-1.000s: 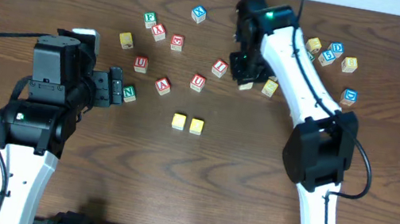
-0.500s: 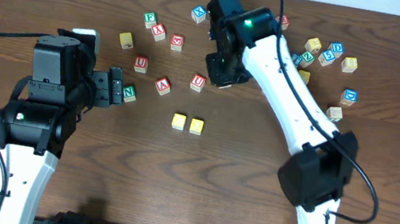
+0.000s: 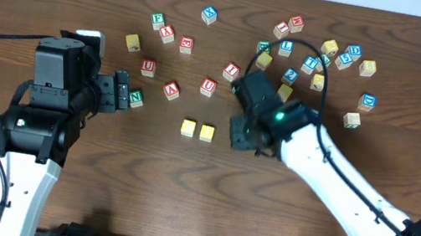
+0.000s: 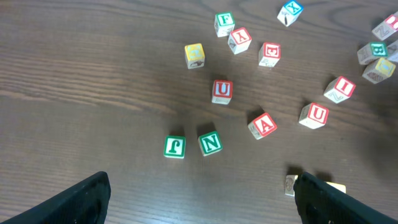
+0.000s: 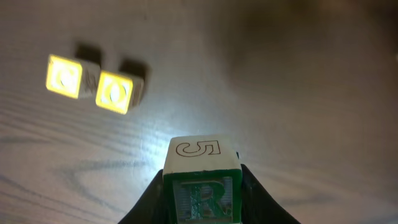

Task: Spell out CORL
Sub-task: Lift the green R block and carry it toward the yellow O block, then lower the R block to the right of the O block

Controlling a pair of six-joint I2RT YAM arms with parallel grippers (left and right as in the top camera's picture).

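Probably light, stiff wood: the right gripper (image 5: 202, 200) pinched the R cube (image 5: 200, 158) by opposite faces; the left gripper (image 4: 205, 202) gaped empty.

Robotics lab bench: two cabled arms (image 3: 34, 132) at a wooden table (image 3: 179, 206) of alphabet cubes (image 3: 188, 128).

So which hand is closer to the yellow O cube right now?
Right. The right hand, holding the green R cube, is just beside the yellow O cube on its right; the left hand is open, far off to its left.
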